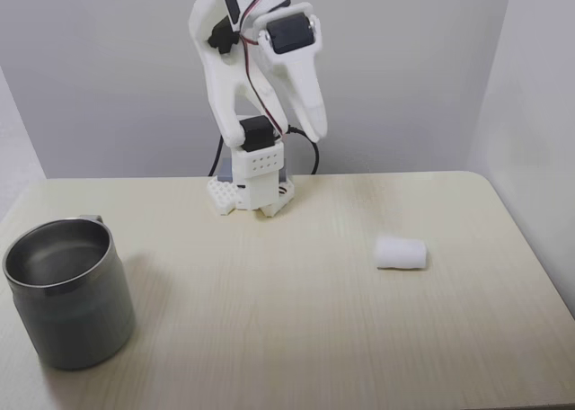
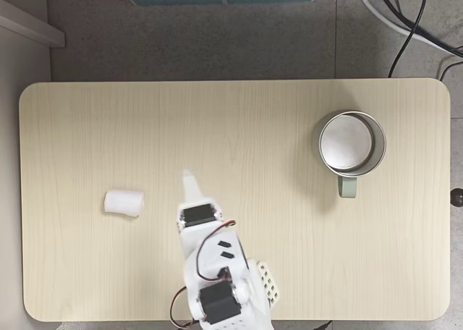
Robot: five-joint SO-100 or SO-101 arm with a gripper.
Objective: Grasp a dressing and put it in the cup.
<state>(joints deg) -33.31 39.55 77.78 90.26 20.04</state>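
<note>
- Step in hand: the reach has not begun — the gripper point(image 1: 301, 113) hangs folded above the arm's base, its fingers seemingly together, holding nothing.
- Dressing point(image 1: 401, 253) lies on its side on the table point(image 1: 269, 320), well apart from the cup point(image 1: 68, 290), which looks empty.
- Next move, I judge: swing toward the dressing, open, descend over it.

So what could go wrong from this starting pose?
The dressing is a small soft roll lying on its side, so the gripper might nudge it and set it rolling, or squash it and lose it. The cup stands at the table's opposite end near the edge; a long carry could drop the dressing or knock the rim.
</note>
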